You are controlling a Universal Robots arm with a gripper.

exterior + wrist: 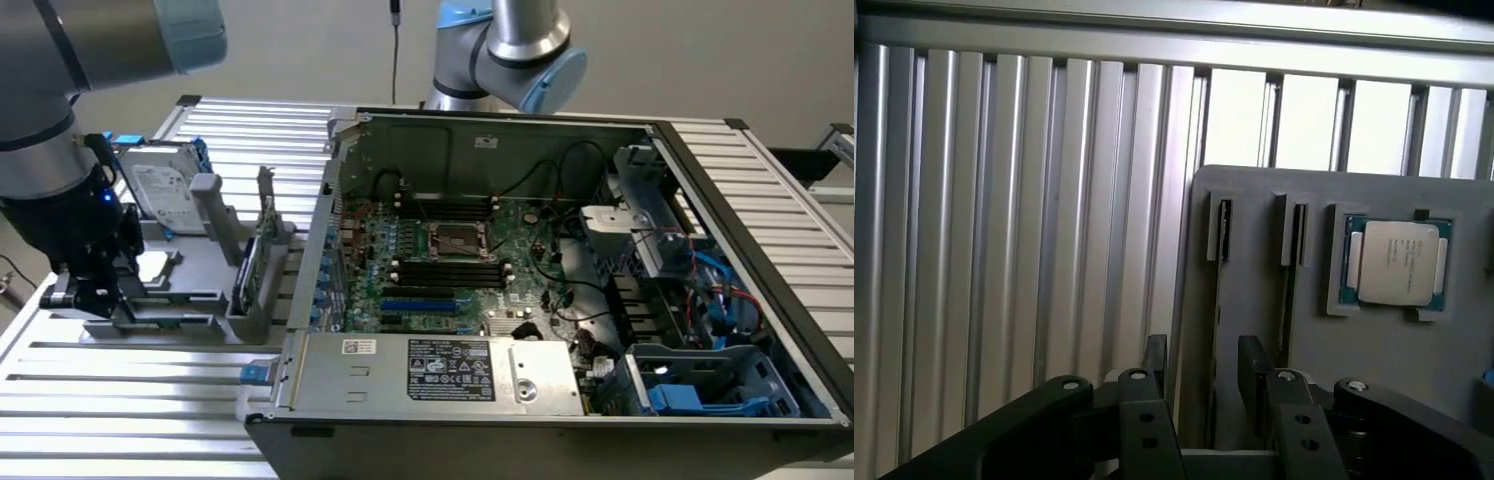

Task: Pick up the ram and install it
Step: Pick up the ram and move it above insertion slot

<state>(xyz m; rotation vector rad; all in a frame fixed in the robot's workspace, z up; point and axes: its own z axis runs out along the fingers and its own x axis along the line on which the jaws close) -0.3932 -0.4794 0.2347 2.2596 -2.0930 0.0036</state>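
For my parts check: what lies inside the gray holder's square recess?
A silver processor chip with green edges, lying flat. The floor of the recess beneath it is covered.

The arm (47, 170) stood upright at the exterior view's left, its gripper (96, 292) pointed straight down, jaws partly open.

Light is even and diffuse, from overhead. In the wrist view the ribbed aluminium table slats (1304, 120) burn out to white glare. The open grey metal computer case (441, 150) is dimmer inside, its walls shading the green motherboard (400, 255). Shadows are soft.
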